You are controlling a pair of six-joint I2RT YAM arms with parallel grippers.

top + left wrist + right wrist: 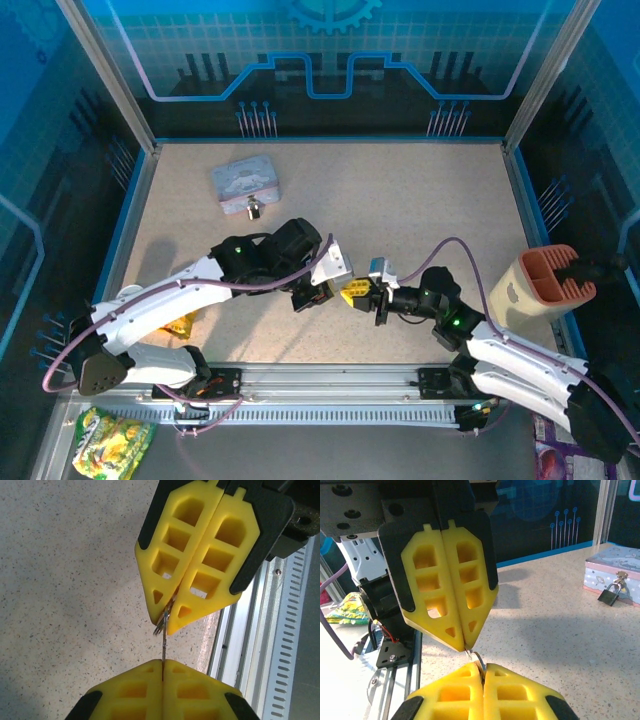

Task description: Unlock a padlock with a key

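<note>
Tin (pixel 246 184) back left, snack bag (pixel 112 443) btm left, holder (pixel 520 295) rt.

Bare tabletop (pixel 400 190) stretches across the back and right-centre. The tin (pixel 246 185), the padlock (pixel 254 208) seemingly leaning on its front, blocks the far left; the left arm (pixel 190 285) bars the near left; a beige holder (pixel 540 285) crowds the right edge beside the right arm (pixel 520 360).

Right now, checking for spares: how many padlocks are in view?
1. The padlock sits against the near side of the tin, far left; the arms could hide another.
</note>
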